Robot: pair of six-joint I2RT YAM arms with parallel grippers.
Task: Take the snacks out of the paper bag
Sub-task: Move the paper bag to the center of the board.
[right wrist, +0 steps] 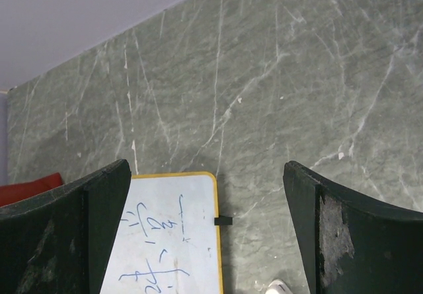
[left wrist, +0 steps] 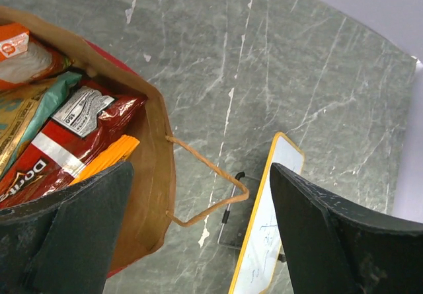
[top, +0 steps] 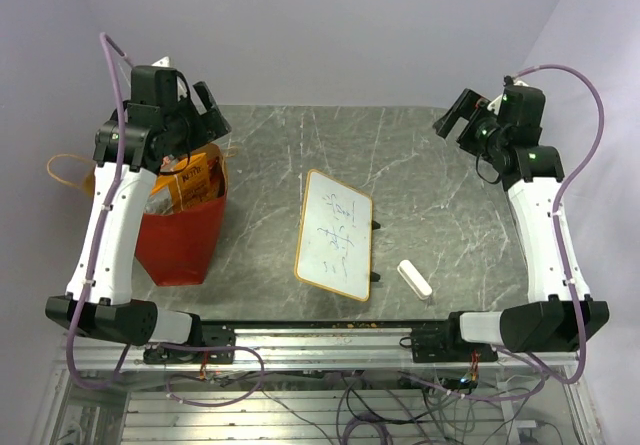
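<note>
Bright, even light; soft shadows; sharp.

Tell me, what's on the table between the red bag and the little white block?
The whiteboard lies between the paper bag and the white block, seen in the top view.

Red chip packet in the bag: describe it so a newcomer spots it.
Find the paper bag at the left edge of the table. In its mouth, the red chip packet lies between a teal packet and an orange packet. Only it is glossy red with a white label.
</note>
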